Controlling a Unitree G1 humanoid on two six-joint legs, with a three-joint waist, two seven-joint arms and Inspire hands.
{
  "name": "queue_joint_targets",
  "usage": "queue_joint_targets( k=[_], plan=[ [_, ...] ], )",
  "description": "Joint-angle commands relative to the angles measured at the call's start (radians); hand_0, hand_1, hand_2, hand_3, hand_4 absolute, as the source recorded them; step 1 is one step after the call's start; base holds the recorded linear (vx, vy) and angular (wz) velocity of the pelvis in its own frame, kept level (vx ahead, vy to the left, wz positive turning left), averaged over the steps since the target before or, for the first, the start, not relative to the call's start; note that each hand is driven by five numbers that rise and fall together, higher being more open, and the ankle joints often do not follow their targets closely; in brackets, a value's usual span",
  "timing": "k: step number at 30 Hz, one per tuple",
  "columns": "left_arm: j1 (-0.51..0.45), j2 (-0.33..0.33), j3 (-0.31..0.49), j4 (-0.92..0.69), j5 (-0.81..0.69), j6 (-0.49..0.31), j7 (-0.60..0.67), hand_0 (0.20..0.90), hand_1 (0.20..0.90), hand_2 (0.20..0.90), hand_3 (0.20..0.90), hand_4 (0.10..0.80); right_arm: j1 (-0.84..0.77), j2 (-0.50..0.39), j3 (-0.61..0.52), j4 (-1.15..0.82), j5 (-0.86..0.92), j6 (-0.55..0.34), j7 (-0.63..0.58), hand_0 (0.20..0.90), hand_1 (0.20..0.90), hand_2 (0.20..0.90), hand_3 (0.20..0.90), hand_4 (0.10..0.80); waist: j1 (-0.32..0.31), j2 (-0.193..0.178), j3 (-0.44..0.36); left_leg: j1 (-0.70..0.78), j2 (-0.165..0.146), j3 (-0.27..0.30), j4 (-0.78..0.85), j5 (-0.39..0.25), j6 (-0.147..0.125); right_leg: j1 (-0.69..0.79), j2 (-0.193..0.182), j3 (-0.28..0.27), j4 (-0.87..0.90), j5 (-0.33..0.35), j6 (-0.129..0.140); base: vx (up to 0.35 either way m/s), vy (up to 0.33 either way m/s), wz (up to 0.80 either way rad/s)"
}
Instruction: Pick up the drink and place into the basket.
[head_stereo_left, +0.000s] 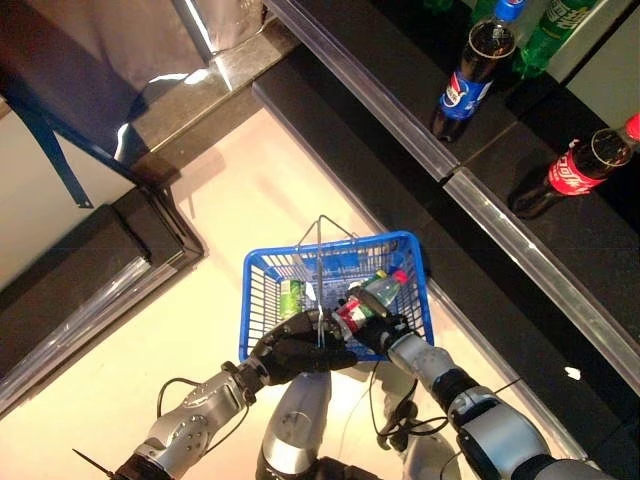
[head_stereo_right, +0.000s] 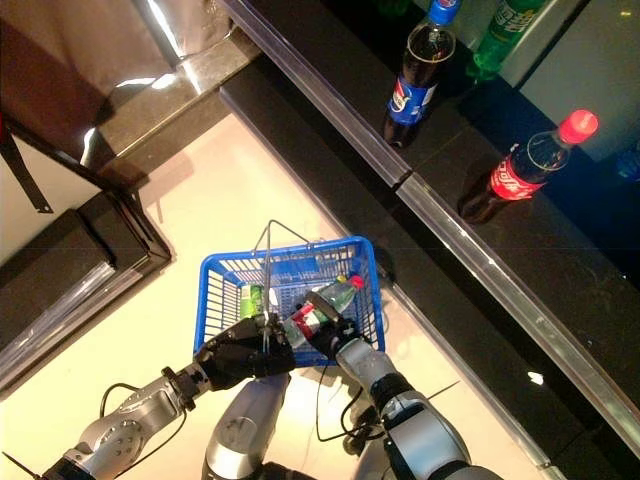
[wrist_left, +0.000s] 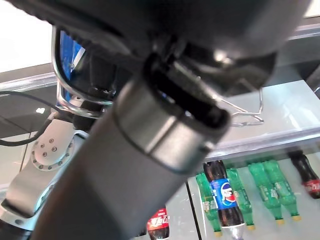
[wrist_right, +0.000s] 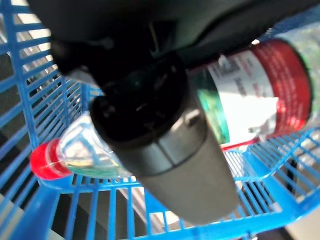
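Note:
The blue basket (head_stereo_left: 265, 275) hangs in front of me, held up off the floor. My left hand (head_stereo_left: 295, 352) is shut on its thin wire handles (head_stereo_left: 320, 240) at the near rim. My right hand (head_stereo_left: 385, 328) is opening around a clear bottle with a red-and-green label and red cap (head_stereo_left: 372, 297), tilted inside the basket at the right. The bottle's label (wrist_right: 250, 95) and red cap (wrist_right: 44, 161) show in the right wrist view against the blue mesh (wrist_right: 30, 75). A green can (head_stereo_left: 291, 297) lies in the basket at the left.
A dark shelf with a metal edge (head_stereo_left: 400, 110) runs along the right. A cola bottle with a blue label (head_stereo_left: 470, 75), green bottles (head_stereo_left: 555, 30) and a cola bottle with a red label (head_stereo_left: 585, 165) stand on it. A dark low unit (head_stereo_left: 90, 270) stands at the left.

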Motion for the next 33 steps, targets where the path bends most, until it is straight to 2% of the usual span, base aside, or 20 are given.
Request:
queue_joint_targets(
  k=[1,8,13,19,21,29,33],
  plan=[
    [-0.174,-0.089,0.034,-0.423,-0.068,-0.174,-0.171,0.300,0.300,0.300,0.200,0.100,-0.100,0.008,0.024,-0.063,-0.049,-0.010,0.077,0.900,0.900,0.900,0.900,0.800,0.008,0.050,-0.030,0.049,-0.011,-0.026,0.033,-0.073,0.076,-0.063,0.002,-0.003,-0.041,0.205,-0.064,0.000,0.000,0.00],
    [-0.177,-0.093,0.043,-0.388,-0.046,-0.173,-0.148,0.300,0.300,0.300,0.200,0.100,-0.082,-0.011,0.036,-0.125,-0.091,-0.049,0.087,0.900,0.900,0.900,0.900,0.800,-0.003,0.035,-0.034,0.039,-0.004,-0.014,0.024,-0.066,0.077,-0.070,0.012,0.001,-0.061,0.221,-0.062,-0.026,-0.002,-0.01],
    [-0.157,-0.088,0.051,-0.356,-0.016,-0.186,-0.135,0.300,0.300,0.300,0.200,0.100,-0.025,-0.039,0.076,-0.253,-0.147,-0.077,0.101,0.900,0.900,0.900,0.900,0.800,-0.022,0.017,-0.036,0.049,0.007,0.001,0.011,-0.066,0.074,-0.070,0.021,0.013,-0.078,0.229,-0.061,-0.020,-0.003,-0.01],
    [-0.114,-0.086,0.057,-0.323,0.063,-0.245,-0.091,0.300,0.300,0.300,0.200,0.100,0.095,-0.080,0.129,-0.474,-0.218,-0.094,0.115,0.900,0.900,0.900,0.900,0.800,-0.056,-0.020,-0.054,0.074,0.029,0.029,-0.025,-0.064,0.070,-0.054,0.038,0.029,-0.127,0.245,-0.053,-0.021,-0.022,-0.09],
    [-0.091,-0.077,0.064,-0.300,0.126,-0.284,-0.057,0.300,0.300,0.300,0.200,0.100,0.152,-0.108,0.143,-0.574,-0.250,-0.088,0.136,0.900,0.900,0.900,0.900,0.800,-0.071,-0.037,-0.067,0.087,0.040,0.041,-0.039,-0.063,0.067,-0.042,0.046,0.035,-0.149,0.250,-0.051,-0.002,-0.037,-0.14],
    [-0.002,-0.080,0.093,-0.184,0.202,-0.337,0.081,0.300,0.300,0.300,0.200,0.100,0.379,-0.195,0.143,-0.807,-0.318,-0.076,0.280,0.900,0.900,0.900,0.900,0.800,-0.126,-0.091,-0.135,0.136,0.072,0.085,-0.083,-0.066,0.061,-0.001,0.070,0.069,-0.216,0.263,-0.035,0.032,-0.049,-0.17],
    [0.045,-0.087,0.118,-0.071,0.365,-0.432,0.222,0.300,0.300,0.300,0.200,0.100,0.488,-0.226,0.132,-0.888,-0.344,-0.087,0.333,0.900,0.900,0.900,0.900,0.800,-0.155,-0.120,-0.182,0.166,0.091,0.115,-0.108,-0.068,0.055,0.024,0.079,0.093,-0.253,0.270,-0.023,0.067,-0.052,-0.14]
  ],
)
